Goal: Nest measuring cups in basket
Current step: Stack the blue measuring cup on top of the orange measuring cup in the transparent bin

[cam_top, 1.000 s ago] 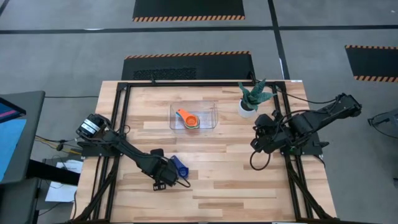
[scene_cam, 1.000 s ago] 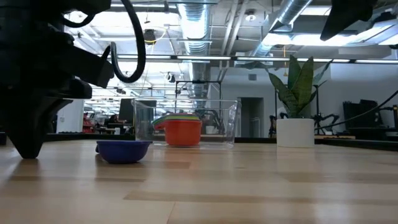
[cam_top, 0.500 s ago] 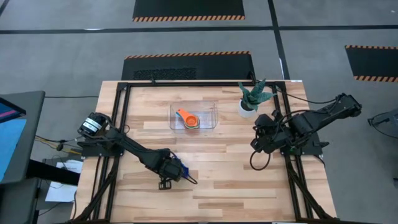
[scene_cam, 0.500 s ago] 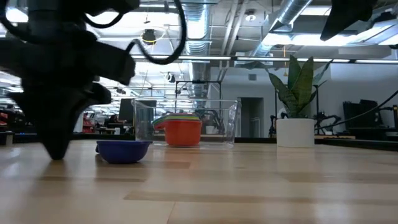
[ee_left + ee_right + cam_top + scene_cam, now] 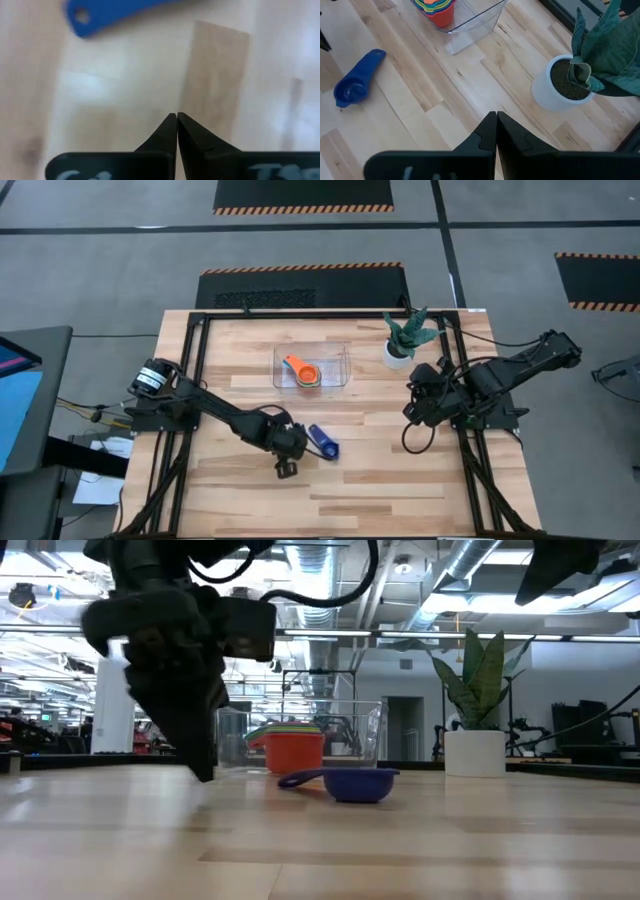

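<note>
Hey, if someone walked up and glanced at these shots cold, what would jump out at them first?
Probably the blue measuring cup lying alone on the bare wood, with the shut left gripper right beside it. Then the bright stack of nested cups inside the clear basket, and the potted plant by the idle right gripper.

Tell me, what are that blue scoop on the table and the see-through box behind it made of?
The blue scoop looks like moulded plastic: one even, saturated colour, a smooth and slightly glossy surface, and a flat handle with a hole. The see-through box seems to be clear rigid plastic, since the stacked coloured cups show through its walls and its corners are rounded; glass cannot be ruled out by sight alone.
</note>
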You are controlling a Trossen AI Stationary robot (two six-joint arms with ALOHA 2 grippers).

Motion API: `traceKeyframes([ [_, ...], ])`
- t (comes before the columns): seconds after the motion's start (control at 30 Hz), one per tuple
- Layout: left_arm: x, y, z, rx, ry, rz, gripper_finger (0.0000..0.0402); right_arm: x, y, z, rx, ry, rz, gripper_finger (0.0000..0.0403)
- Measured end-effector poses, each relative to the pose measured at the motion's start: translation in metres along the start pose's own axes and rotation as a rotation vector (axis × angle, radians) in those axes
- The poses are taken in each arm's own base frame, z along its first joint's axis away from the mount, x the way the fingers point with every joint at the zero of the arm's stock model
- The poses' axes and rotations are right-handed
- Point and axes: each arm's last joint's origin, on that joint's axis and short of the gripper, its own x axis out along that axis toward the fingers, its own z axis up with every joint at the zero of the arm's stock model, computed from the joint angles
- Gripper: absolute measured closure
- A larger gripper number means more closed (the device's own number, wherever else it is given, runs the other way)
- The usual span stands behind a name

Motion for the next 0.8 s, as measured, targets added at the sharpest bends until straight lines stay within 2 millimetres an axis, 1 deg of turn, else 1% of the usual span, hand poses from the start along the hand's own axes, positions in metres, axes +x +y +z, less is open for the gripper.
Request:
traceKeyframes([
  [0.07,0.0,-0.001,0.0,-0.01,0.011,-0.02,0.0401,0.0,0.0,0.0,0.0,0.0,0.0,0.0369],
  [0.13,-0.004,-0.004,0.006,-0.02,-0.008,-0.025,0.0401,0.0,0.0,0.0,-0.002,0.0,-0.001,0.0369],
  [0.2,-0.012,-0.009,0.023,-0.005,-0.098,-0.071,0.0401,0.0,0.0,0.0,-0.005,0.002,-0.004,0.0369],
  [0.3,-0.025,-0.019,0.048,0.094,-0.265,-0.143,0.0401,0.0,-0.001,-0.001,-0.011,0.007,-0.012,0.0369],
  [0.4,-0.036,-0.024,0.067,0.227,-0.41,-0.144,0.0401,0.0,-0.002,-0.001,-0.014,0.01,-0.016,0.0369],
  [0.47,-0.041,-0.022,0.075,0.265,-0.441,-0.137,0.0395,0.0,-0.002,-0.001,-0.014,0.011,-0.015,0.0369],
  [0.63,-0.043,-0.014,0.082,0.345,-0.451,-0.114,0.0359,0.0,-0.002,-0.001,-0.015,0.012,-0.017,0.0369],
  [0.73,-0.042,-0.015,0.081,0.407,-0.444,-0.131,0.0328,0.0,-0.003,-0.002,-0.022,0.018,-0.024,0.0369],
  [0.8,-0.037,-0.017,0.081,0.447,-0.442,-0.136,0.0308,0.0,-0.003,-0.002,-0.026,0.022,-0.028,0.0369],
])
